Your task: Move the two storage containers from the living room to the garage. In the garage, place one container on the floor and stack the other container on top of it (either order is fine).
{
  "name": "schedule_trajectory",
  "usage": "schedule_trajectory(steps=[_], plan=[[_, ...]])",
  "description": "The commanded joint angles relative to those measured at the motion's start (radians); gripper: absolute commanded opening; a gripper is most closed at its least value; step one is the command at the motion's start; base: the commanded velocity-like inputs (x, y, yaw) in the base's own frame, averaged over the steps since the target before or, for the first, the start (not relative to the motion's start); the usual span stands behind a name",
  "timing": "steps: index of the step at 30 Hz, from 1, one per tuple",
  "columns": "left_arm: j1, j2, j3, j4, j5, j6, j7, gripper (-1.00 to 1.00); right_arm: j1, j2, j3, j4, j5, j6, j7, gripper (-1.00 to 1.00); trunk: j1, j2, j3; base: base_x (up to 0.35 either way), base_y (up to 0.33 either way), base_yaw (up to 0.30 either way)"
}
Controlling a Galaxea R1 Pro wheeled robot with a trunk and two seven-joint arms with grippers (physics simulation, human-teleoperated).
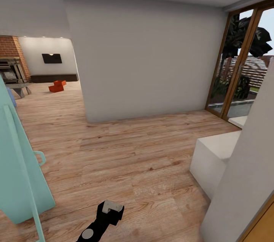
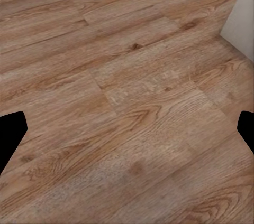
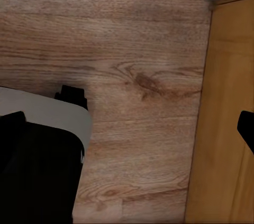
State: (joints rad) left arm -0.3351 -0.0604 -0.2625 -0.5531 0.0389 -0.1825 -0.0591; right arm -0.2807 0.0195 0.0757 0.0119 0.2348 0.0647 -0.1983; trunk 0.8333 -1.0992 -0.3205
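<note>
the two containers [image 1: 57, 86] lie on the wood floor [image 1: 125, 158] of the living room, far down the passage, just in front of the dark low cabinet [image 1: 53, 78]. they touch or overlap; which one sits higher cannot be told at this range. relative to the containers, the brick fireplace [image 1: 13, 59] stands to the left and the wall tv [image 1: 51, 58] hangs above and behind. a white wall [image 1: 144, 55] closes off the view to their right.

nearer the robot, a teal panel [image 1: 19, 158] stands at the left and a white block [image 1: 215, 158] at the right, with a glazed door [image 1: 243, 63] beyond it.

the left gripper [image 2: 127, 129] points at bare floor, jaws spread wide, grasping nothing. the right gripper [image 3: 127, 129] likewise faces the floor beside an orange wooden panel [image 3: 222, 118], its jaws released and empty. both arms hang low, judged a travel posture that keeps them clear of walls.

judgement: transit stage; neither container is picked up yet. the next move is a drive past the wall corner toward the containers.
</note>
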Motion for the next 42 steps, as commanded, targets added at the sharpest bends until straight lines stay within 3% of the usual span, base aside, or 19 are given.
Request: schedule_trajectory(steps=[1, 17, 42], plan=[[-0.001, 0.0, -0.001, 0.001, 0.004, -0.003, -0.002, 1.0, 0.001, 0.0, 0.008, 0.002, 0.005, 0.006, -0.004, 1.0, 0.0, -0.001, -0.001, 0.0, 0.0, 0.0], [-0.001, -0.001, -0.001, 0.002, 0.003, -0.003, -0.002, 1.0, 0.095, 0.0, 0.007, 0.003, 0.003, 0.007, -0.004, 1.0, 0.0, -0.001, -0.001, 0.0, 0.0, 0.0], [-0.001, -0.001, -0.001, 0.002, -0.001, -0.002, -0.002, 1.0, 0.099, 0.0, 0.007, 0.003, 0.003, 0.007, -0.004, 1.0, 0.0, -0.001, -0.001, 0.0, 0.0, 0.0]])
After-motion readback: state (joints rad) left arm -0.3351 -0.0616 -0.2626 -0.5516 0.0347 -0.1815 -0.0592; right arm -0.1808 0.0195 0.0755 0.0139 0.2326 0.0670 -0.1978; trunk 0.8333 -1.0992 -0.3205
